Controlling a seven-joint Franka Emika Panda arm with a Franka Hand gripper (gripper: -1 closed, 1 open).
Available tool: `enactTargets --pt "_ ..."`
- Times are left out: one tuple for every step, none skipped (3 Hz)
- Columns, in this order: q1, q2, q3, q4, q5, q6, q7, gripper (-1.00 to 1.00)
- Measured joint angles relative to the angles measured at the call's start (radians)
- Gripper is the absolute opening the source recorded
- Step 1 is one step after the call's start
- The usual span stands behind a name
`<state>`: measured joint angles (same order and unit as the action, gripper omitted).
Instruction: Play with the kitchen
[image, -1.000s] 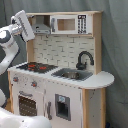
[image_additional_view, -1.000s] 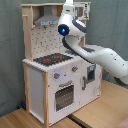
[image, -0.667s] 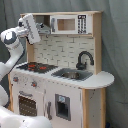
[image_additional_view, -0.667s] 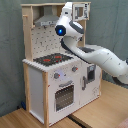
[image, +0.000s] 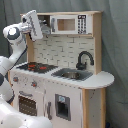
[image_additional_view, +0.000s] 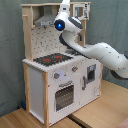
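Observation:
The kitchen (image: 75, 102) is a tall white and light-wood toy unit, seen in both exterior views. It has a red-ringed black hob (image: 36, 66), a sink (image: 72, 75), a black faucet (image: 84, 57), a microwave (image: 67, 24) and an oven door (image_additional_view: 65, 96). My gripper (image: 41, 26) is up at the top shelf level, beside the grey hood (image_additional_view: 46, 21) and above the hob. In the second exterior view the gripper (image_additional_view: 65, 5) points about level near the microwave (image_additional_view: 80, 10). It holds nothing that I can see.
The white arm (image_additional_view: 100, 52) reaches across the countertop from the second exterior view's right. A grey curtain (image: 115, 50) hangs behind the kitchen. The unit stands on a wooden tabletop (image_additional_view: 20, 117). Knobs (image_additional_view: 56, 76) sit above the oven door.
The gripper has moved a little sideways, staying at about the hood and microwave level.

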<state>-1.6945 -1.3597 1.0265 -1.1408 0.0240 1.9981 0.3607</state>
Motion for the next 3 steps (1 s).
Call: enactTargets --pt "-0.031 0.031 0.029 0.006 0.000 -0.087 -0.006 -1.00" --pt "-0.039 0.044 0.021 0.003 -0.001 -0.189 -0.027 -1.00" --pt "-0.036 0.058 -0.021 -0.012 -0.002 -0.269 -0.069 -1.00"
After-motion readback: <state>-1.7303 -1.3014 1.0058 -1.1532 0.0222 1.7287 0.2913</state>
